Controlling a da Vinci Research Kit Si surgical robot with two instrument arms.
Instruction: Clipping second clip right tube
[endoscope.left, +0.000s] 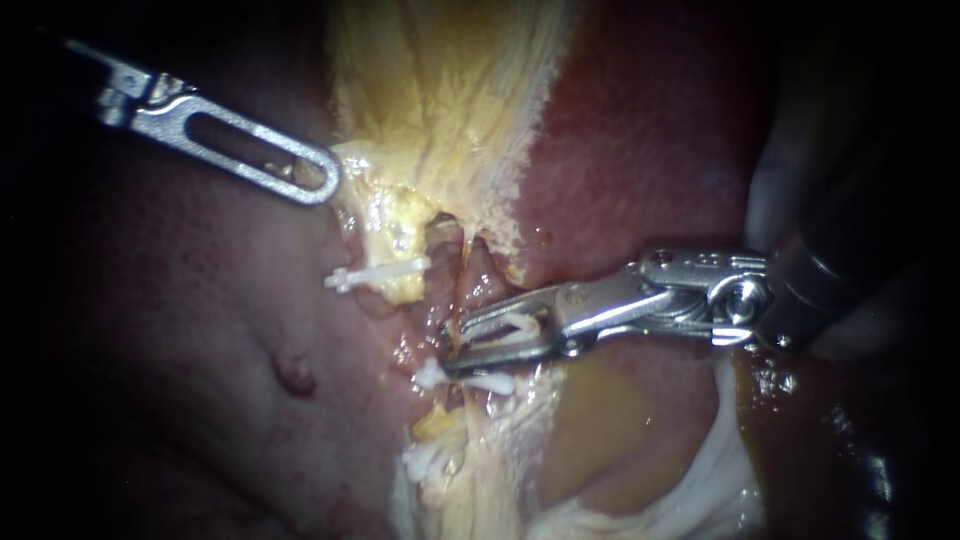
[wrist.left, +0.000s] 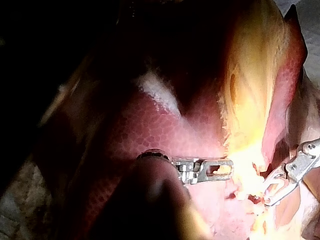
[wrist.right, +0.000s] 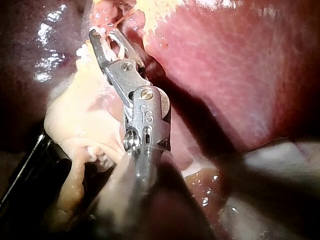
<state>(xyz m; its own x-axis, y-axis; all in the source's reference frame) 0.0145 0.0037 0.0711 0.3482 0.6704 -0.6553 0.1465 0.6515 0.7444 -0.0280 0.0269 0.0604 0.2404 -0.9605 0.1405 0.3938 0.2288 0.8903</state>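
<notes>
My left instrument (endoscope.left: 325, 180) has its claw clamped on the yellow tissue (endoscope.left: 400, 100). My right instrument (endoscope.left: 447, 346) has its claw clamped on a white clip (endoscope.left: 515, 325), not yet squeezed flat, with the right tube (endoscope.left: 457, 318) only near the tips. If I close here, I think the clip can catch only half of the tube, or hit the fitted clip (endoscope.left: 480, 381) just beside

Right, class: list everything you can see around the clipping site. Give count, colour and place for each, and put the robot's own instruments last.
yellow tissue: one band, pale yellow, centre, running downward
liver: one, dark red, right of the yellow tissue
placed clips: three, white, one at the yellow tissue's lower end, one just below the loaded clip's tips, one further down
loaded clip: one, white, between the upper two placed clips
left instrument: one, silver, gripping the yellow tissue's edge
right instrument: one, silver, holding the loaded clip
</notes>
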